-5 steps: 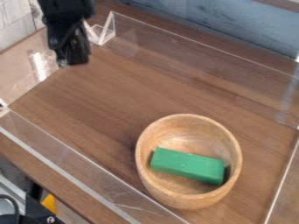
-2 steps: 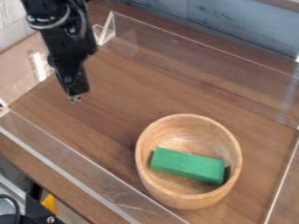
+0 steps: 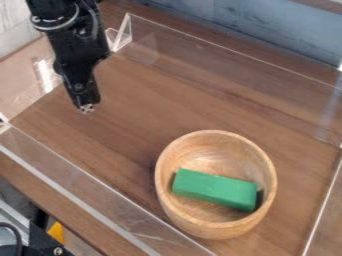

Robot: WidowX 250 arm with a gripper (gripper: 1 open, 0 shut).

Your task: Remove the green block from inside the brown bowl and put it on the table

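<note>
Lowered since earlier, closed, empty fingers (image 3: 86, 103) hang above the table (image 3: 201, 95).

No legible text, labels or numbers — none on bowl, block, table or arm.

Surroundings beyond the task items

A small clear triangular stand (image 3: 119, 37) is seen upright at the far left, just beside the acrylic wall. A pale grey wall (image 3: 14, 45) is seen at the far left edge. A dark object with a yellow patch (image 3: 48, 243) is partly visible at the bottom left corner, too cropped to be identified.
</note>
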